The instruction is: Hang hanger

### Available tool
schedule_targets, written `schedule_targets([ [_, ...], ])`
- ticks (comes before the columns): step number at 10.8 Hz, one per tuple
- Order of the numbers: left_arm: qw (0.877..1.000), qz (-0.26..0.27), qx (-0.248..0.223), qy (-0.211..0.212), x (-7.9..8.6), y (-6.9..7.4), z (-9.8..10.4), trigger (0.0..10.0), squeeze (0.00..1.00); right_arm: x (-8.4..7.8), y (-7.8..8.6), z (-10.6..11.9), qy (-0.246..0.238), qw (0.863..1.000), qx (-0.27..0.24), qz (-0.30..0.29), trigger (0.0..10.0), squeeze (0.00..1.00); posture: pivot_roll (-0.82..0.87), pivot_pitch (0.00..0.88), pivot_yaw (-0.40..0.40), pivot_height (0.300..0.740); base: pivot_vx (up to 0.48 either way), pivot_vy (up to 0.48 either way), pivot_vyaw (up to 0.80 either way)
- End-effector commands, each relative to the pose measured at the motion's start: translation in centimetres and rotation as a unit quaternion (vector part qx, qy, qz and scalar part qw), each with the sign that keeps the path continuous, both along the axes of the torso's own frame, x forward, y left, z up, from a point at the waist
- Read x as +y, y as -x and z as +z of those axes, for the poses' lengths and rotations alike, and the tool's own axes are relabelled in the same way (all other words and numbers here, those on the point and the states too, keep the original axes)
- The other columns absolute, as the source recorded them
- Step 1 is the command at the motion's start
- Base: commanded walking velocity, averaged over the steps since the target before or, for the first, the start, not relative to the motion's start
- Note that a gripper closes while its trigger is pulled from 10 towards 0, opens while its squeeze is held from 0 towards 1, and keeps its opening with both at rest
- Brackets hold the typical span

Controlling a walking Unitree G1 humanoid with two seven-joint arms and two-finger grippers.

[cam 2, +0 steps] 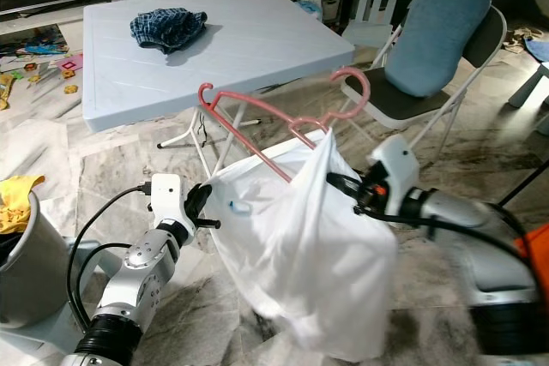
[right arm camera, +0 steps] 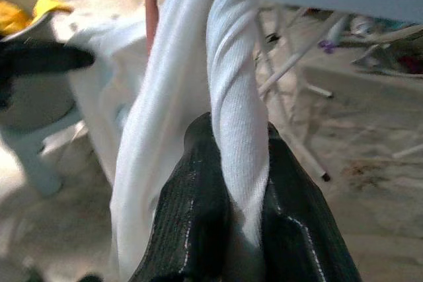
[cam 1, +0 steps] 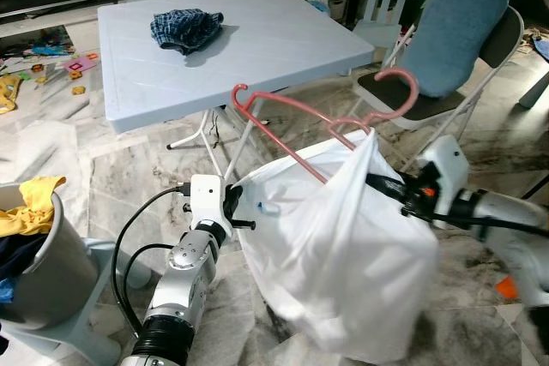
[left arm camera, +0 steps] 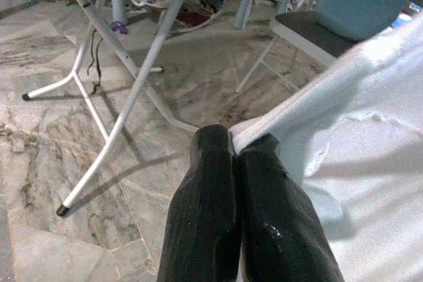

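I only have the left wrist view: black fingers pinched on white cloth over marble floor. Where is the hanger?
Observer: The pink hanger sits above the white garment, one end threaded into it, hook toward the folding chair.
Operator: What is the right arm doing?
Observer: The right gripper is shut on a twisted strand of the garment, on the side opposite the left gripper.
Operator: Anything on the table?
Observer: A crumpled blue plaid cloth lies on the pale blue table.
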State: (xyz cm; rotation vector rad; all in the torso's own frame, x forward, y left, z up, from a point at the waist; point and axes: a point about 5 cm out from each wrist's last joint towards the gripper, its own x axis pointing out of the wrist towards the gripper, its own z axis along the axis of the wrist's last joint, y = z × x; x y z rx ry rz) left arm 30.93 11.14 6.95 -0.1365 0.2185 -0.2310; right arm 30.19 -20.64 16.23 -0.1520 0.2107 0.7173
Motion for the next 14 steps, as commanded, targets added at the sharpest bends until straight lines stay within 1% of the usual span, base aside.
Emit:
schedule_targets([
  [1,1.000,-0.020,0.006,-0.014,-0.1,0.1,-0.2,0.0,0.00,-0.2,-1.0,1.6,0.000,0.998,-0.049,-0.033,10.0,0.00,-0.24,0.029,0.008,0.740,0.000,0.000,0.00],
  [2,0.998,-0.058,-0.008,-0.031,-0.8,0.3,0.0,4.4,0.00,0.2,-1.3,1.6,0.006,0.997,-0.060,-0.039,10.0,0.00,-0.24,0.027,0.005,0.740,0.000,0.000,0.00],
  [3,0.994,-0.094,-0.024,-0.050,-1.5,0.6,0.3,10.0,0.13,0.4,-1.4,1.5,0.006,0.998,-0.056,-0.040,10.0,0.00,-0.24,0.027,0.004,0.740,0.000,0.000,0.00],
  [4,0.972,-0.189,-0.073,-0.115,-2.9,1.5,0.8,10.0,1.00,0.7,-1.7,1.3,0.019,0.996,-0.064,-0.052,10.0,0.00,-0.23,0.022,0.000,0.740,0.000,0.000,0.00],
  [5,0.963,-0.222,-0.083,-0.125,-3.5,2.0,1.0,10.0,1.00,0.9,-1.7,1.0,0.031,0.997,-0.061,-0.046,10.0,0.00,-0.23,0.019,0.001,0.740,0.000,0.000,0.00],
  [6,0.949,-0.266,-0.095,-0.136,-4.2,2.7,1.2,10.0,1.00,1.1,-1.7,0.3,0.061,0.996,-0.063,-0.031,10.0,0.00,-0.23,0.018,0.001,0.740,0.000,0.000,0.00],
  [7,0.938,-0.297,-0.102,-0.147,-4.6,3.2,1.3,10.0,1.00,1.0,-1.8,-0.4,0.088,0.993,-0.068,-0.036,10.0,0.00,-0.22,0.016,0.002,0.740,0.000,0.000,0.00],
  [8,0.922,-0.339,-0.102,-0.157,-4.9,3.9,1.2,10.0,1.00,0.7,-2.0,-1.3,0.135,0.988,-0.069,-0.031,10.0,0.00,-0.22,0.016,0.002,0.740,0.000,0.000,0.00],
  [9,0.902,-0.385,-0.103,-0.164,-4.9,4.9,1.2,10.0,1.00,0.5,-2.0,-2.0,0.186,0.980,-0.074,0.000,10.0,0.00,-0.21,0.015,0.001,0.740,0.000,0.000,0.00],
  [10,0.892,-0.409,-0.100,-0.166,-4.6,5.5,1.3,10.0,1.00,0.4,-2.0,-2.2,0.217,0.972,-0.080,0.034,10.0,0.00,-0.21,0.014,0.001,0.740,0.000,0.000,0.00],
  [12,0.883,-0.422,-0.113,-0.170,-3.6,5.4,2.4,10.0,1.00,0.0,-2.2,-1.9,0.279,0.950,-0.104,0.096,10.0,0.00,-0.20,0.026,0.002,0.740,0.000,0.000,0.00],
  [13,0.881,-0.429,-0.116,-0.161,-3.2,5.3,2.8,10.0,1.00,-0.1,-2.2,-1.8,0.287,0.945,-0.104,0.115,10.0,0.00,-0.20,0.025,0.002,0.740,0.000,0.000,0.00],
  [14,0.888,-0.418,-0.127,-0.141,-2.1,4.9,3.8,10.0,1.00,-0.5,-2.1,-1.3,0.316,0.927,-0.117,0.162,10.0,0.00,-0.19,0.022,0.002,0.740,0.000,0.000,0.00],
])
